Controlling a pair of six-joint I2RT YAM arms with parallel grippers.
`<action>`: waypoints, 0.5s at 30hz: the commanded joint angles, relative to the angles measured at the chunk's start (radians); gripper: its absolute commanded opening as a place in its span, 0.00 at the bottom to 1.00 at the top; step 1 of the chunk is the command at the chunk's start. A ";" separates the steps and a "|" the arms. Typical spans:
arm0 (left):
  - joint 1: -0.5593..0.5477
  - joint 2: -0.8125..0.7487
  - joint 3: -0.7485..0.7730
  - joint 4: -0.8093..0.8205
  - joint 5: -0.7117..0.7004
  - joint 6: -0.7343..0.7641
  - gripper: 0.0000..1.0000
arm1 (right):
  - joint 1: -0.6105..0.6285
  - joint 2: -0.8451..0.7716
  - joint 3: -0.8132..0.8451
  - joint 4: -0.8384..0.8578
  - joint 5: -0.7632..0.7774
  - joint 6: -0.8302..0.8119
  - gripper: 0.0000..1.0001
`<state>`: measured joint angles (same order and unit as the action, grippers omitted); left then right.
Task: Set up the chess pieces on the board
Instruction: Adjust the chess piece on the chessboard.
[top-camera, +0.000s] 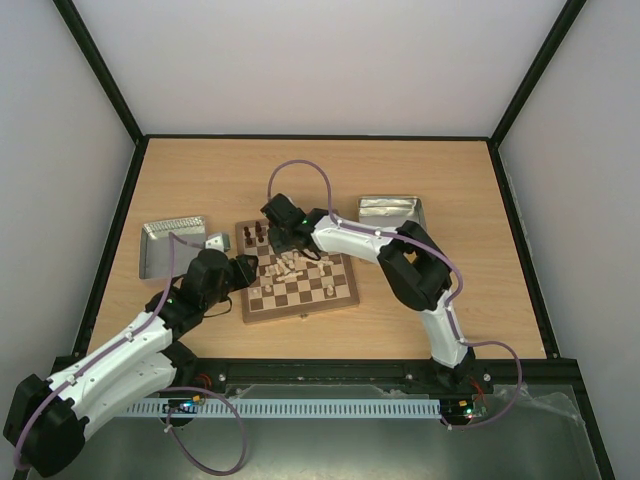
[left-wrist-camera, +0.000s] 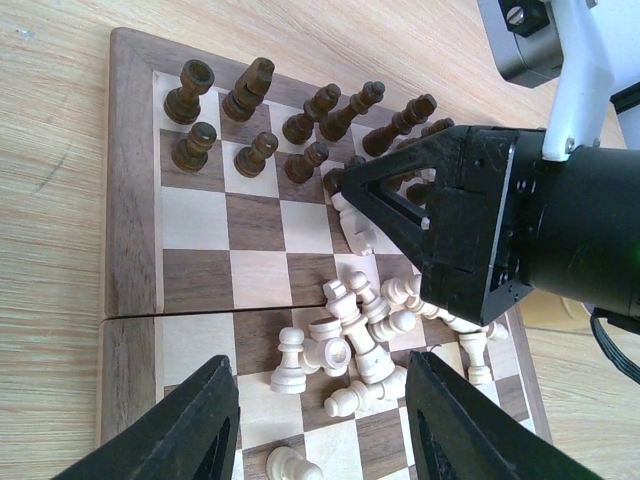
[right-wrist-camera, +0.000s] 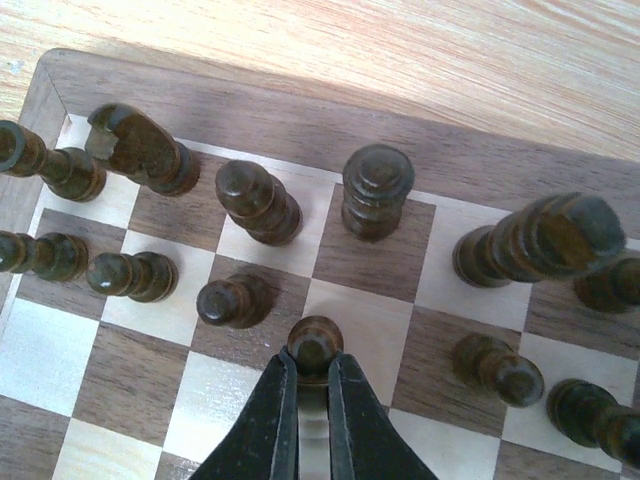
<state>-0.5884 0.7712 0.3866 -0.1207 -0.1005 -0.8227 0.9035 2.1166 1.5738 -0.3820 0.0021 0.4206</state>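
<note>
The board (top-camera: 345, 296) lies mid-table; it also shows in the left wrist view (left-wrist-camera: 130, 200) and the right wrist view (right-wrist-camera: 250, 110). The pale chess pieces (left-wrist-camera: 362, 340) lie toppled in a pale heap near the board's middle (top-camera: 290, 265), with one pale pawn (left-wrist-camera: 288, 360) upright beside it. My left gripper (left-wrist-camera: 325, 425) is open and empty, low over the board just short of the heap. My right gripper (right-wrist-camera: 314, 372) is shut on a dark brown pawn (right-wrist-camera: 315, 345) over a cream square in the second row. Whether that pawn touches the board I cannot tell.
Several dark brown chessmen (right-wrist-camera: 378, 190) stand in two rows at the board's far edge, close around the held pawn. A square metal tin (top-camera: 150, 262) sits left of the board and another (top-camera: 390, 203) at the back right. The right gripper's black body (left-wrist-camera: 470, 220) overhangs the heap.
</note>
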 joint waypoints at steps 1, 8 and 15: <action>0.006 -0.011 -0.013 0.001 0.001 0.002 0.48 | 0.003 -0.041 -0.002 -0.103 0.004 0.006 0.03; 0.007 -0.008 -0.011 0.006 0.004 0.002 0.48 | 0.004 -0.053 0.039 -0.095 0.008 -0.002 0.16; 0.006 -0.010 -0.010 0.003 0.005 0.001 0.48 | 0.004 -0.026 0.052 -0.077 0.027 -0.005 0.19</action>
<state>-0.5884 0.7700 0.3859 -0.1207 -0.1001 -0.8227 0.9035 2.0960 1.5963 -0.4400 -0.0006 0.4248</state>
